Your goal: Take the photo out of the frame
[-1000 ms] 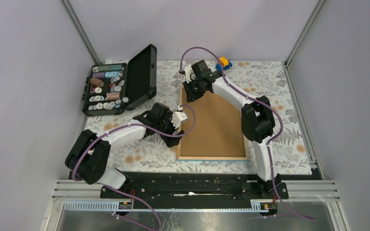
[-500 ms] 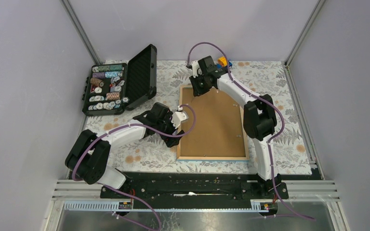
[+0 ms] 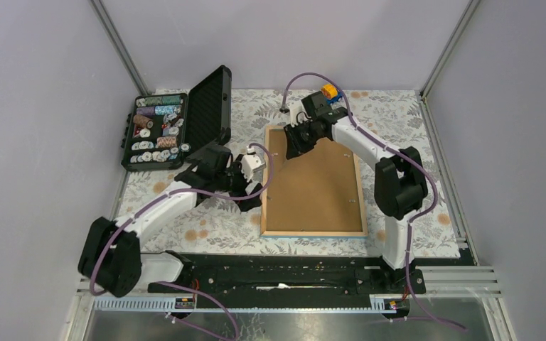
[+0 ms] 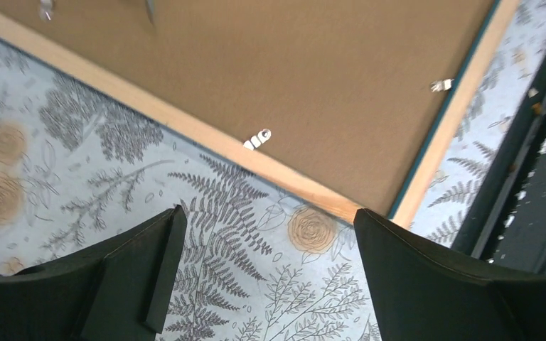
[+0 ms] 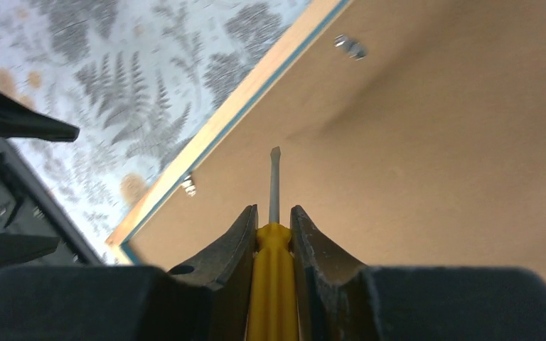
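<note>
Brown fibreboard faces up: the frame (image 3: 318, 183) lies face-down mid-table, photo hidden beneath. The right fingers (image 5: 273, 226) grip a yellow screwdriver (image 5: 274, 249). The left fingers (image 4: 263, 277) hang spread and empty. Best next: slide the blade under an edge clip (image 5: 188, 186) (gently).

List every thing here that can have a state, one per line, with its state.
Frame: lying face down, brown backing board up, metal clips along the rim.
Photo: not visible.
Screwdriver: held in the right gripper, blade above the backing board.
Right gripper: shut on the screwdriver's yellow handle.
Left gripper: open, empty, over the cloth beside the frame's edge.
Chip case: lid open, chips inside.
</note>
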You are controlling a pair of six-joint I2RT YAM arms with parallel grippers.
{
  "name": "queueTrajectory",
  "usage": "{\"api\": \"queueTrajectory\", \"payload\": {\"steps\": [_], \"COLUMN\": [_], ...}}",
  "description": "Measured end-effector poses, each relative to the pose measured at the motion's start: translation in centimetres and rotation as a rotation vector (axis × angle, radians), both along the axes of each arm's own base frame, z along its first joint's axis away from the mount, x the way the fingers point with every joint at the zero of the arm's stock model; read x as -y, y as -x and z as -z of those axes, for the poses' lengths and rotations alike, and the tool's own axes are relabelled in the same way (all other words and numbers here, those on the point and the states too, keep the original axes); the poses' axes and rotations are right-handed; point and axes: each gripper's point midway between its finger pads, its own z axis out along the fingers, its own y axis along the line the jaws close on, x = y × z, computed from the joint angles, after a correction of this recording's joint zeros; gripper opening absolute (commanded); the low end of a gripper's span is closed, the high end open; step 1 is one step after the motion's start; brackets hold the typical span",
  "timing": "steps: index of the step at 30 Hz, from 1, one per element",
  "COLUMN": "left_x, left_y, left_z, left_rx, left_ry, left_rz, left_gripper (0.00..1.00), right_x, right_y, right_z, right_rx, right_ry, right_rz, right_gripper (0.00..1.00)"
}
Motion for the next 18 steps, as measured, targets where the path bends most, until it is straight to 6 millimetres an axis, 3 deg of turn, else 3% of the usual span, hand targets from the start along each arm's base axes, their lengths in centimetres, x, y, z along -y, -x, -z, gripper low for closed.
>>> {"api": "queueTrajectory", "payload": {"steps": [4,10,18], "left_x": [0.2,-1.0,-1.7], "left_y": [0.5,2.3,3.5], "left_z": [-2.4,-0.6,0.3], "left_rx": [0.051,0.019,0.012], "left_ry": [0.044,-0.004,-0.027], "left_rz": [0.028,0.053,0.072], "left_gripper": [0.94,0.94,0.94], "right_x": [-0.8,-3.2,-4.1], "right_y": [2.9,6.4,10.2], "right_z": [-0.9,-0.6,1.5], "right_rx": [-0.044,-0.098,-0.175], "right_ry": [-0.059,-0.102,-0.083], "right_rz": [-0.047,-0.125,-0.197], "right_gripper": [0.0,0.0,0.0]}}
